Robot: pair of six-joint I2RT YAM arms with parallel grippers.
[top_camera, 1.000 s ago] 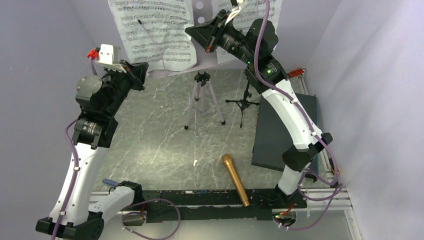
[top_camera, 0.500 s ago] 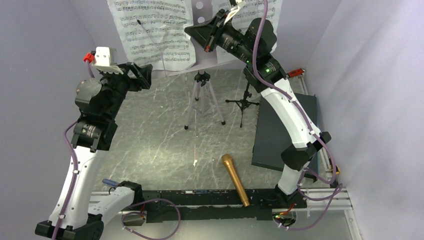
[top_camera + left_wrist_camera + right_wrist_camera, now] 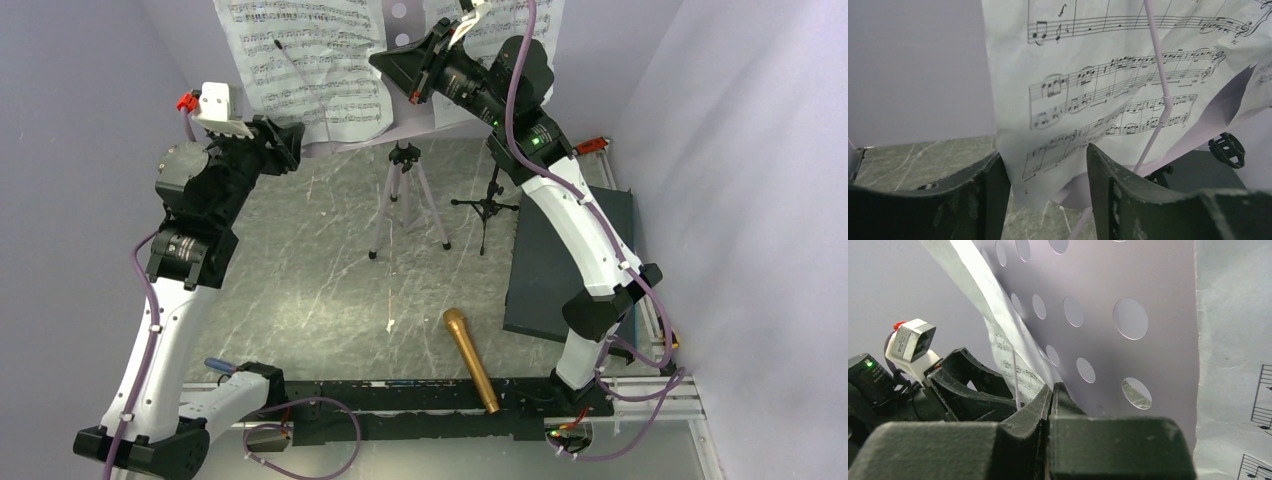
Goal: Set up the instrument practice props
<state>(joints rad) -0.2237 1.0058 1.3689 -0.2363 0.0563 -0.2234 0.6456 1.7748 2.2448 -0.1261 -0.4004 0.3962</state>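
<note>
The lilac music stand is upright at the table's back, with both music sheets on its perforated desk. A thin rod crosses the left sheet. My left gripper is open, and that sheet's lower left corner hangs loose between its fingers. My right gripper is shut, its tips against the desk between the left sheet and the right sheet. The gold microphone lies near the front rail. Right of the tripod is the black mic stand; its ring mount is empty.
A dark grey slab lies flat at the right, partly under my right arm. A red-handled wrench sits behind it by the wall. A blue-handled tool rests by the left arm's base. Purple walls close in on both sides.
My left gripper has opened and let go of the left sheet's corner, then shifted slightly toward the stand. The right arm, microphone and mic stand have not moved.
</note>
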